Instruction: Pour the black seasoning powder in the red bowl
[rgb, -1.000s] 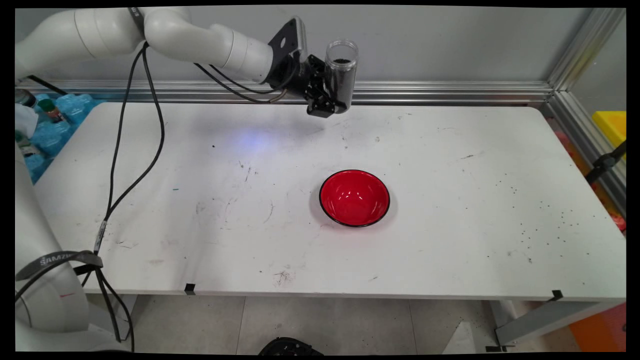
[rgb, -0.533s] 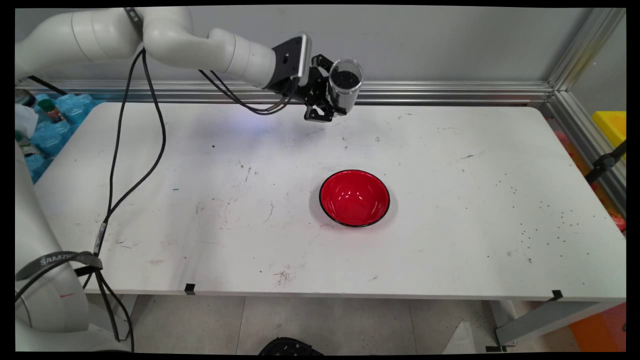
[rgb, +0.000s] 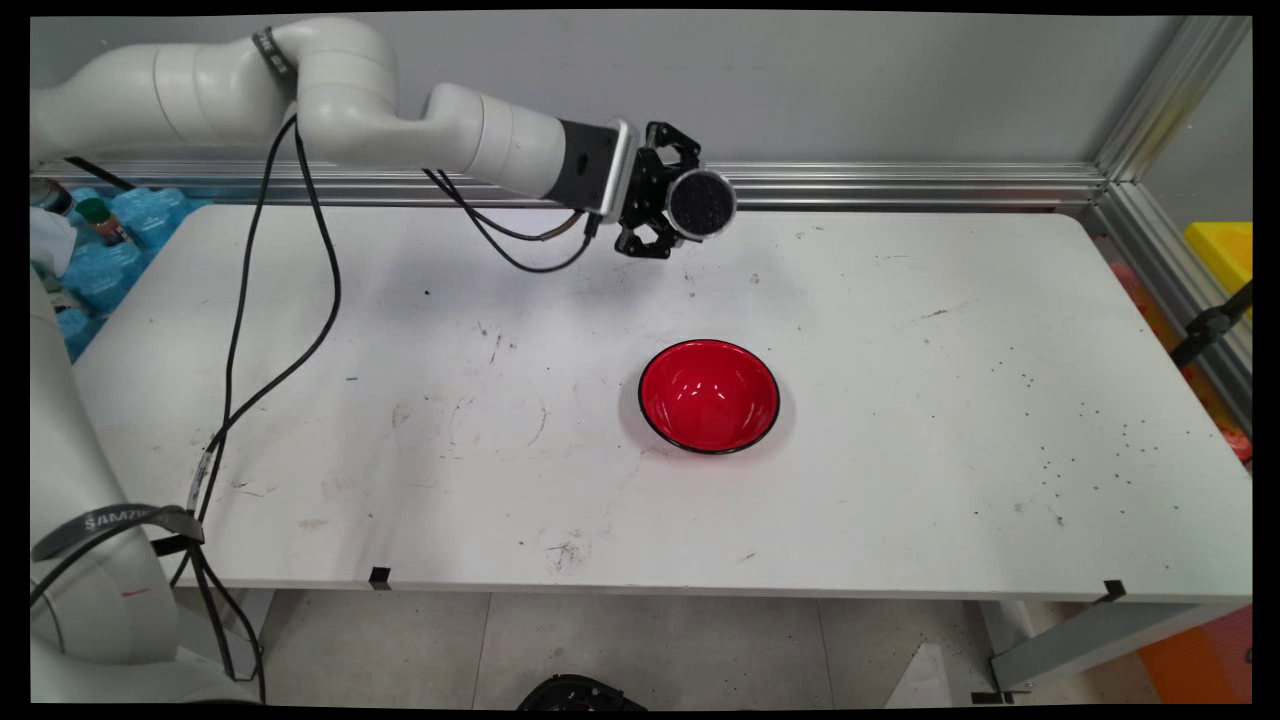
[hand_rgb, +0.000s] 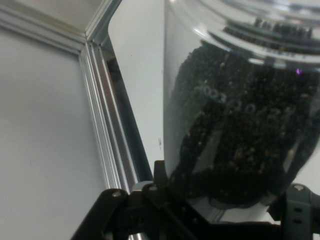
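Observation:
My gripper (rgb: 678, 205) is shut on a clear plastic jar (rgb: 701, 203) filled with small black grains. The jar is tilted partway over high above the table's far part, its open mouth facing the camera in the main view. In the hand view the jar (hand_rgb: 240, 110) fills the right half, the black grains heaped against its wall, with the gripper (hand_rgb: 220, 200) at the bottom edge. A red bowl (rgb: 709, 395) with a black rim stands empty on the white table (rgb: 900, 450), well nearer the front than the jar.
Several black specks lie scattered over the table's right part (rgb: 1090, 450). An aluminium rail (rgb: 900, 185) runs along the table's far edge and turns down the right side. Black cables (rgb: 250, 330) hang from the arm over the left of the table. Bottles on blue packs (rgb: 100, 230) stand at far left.
The wrist has rolled over the last second: the jar went from upright to tilted partway over, mouth swung toward the camera. It also moved slightly at the same height. The bowl has not moved.

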